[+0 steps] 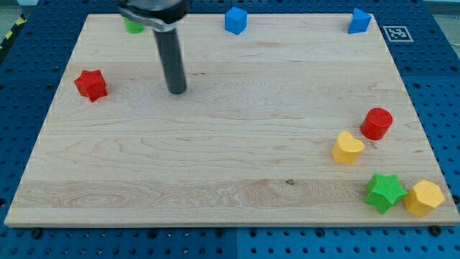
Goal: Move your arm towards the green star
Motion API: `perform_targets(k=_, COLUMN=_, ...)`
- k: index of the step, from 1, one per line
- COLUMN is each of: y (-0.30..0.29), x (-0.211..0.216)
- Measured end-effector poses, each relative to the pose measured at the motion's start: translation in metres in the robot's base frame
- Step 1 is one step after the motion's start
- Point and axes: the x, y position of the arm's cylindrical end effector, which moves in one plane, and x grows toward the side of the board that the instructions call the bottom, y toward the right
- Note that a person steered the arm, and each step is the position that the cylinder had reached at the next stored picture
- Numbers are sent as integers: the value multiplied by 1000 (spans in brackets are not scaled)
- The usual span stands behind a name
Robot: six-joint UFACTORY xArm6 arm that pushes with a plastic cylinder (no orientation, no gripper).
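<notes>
The green star (384, 192) lies near the view's bottom right corner of the wooden board (215, 158), touching a yellow hexagon block (424, 198) on its right. My tip (177, 91) rests on the board in the upper left part, far from the green star, up and to the left of it. The rod rises from the tip to the view's top edge.
A red star (91, 84) lies at the left. A green block (133, 25) sits at the top left, partly hidden by the arm. Two blue blocks (236, 20) (359, 21) sit at the top edge. A red cylinder (376, 123) and a yellow heart (348, 147) lie at the right.
</notes>
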Motion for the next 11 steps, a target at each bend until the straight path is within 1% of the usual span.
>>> perform_targets(k=2, y=1, x=3)
perform_targets(k=3, y=17, x=26)
perform_targets(k=5, y=88, x=67)
perform_targets(k=8, y=92, x=69)
perform_targets(k=10, y=134, x=68)
perform_targets(k=11, y=136, x=87)
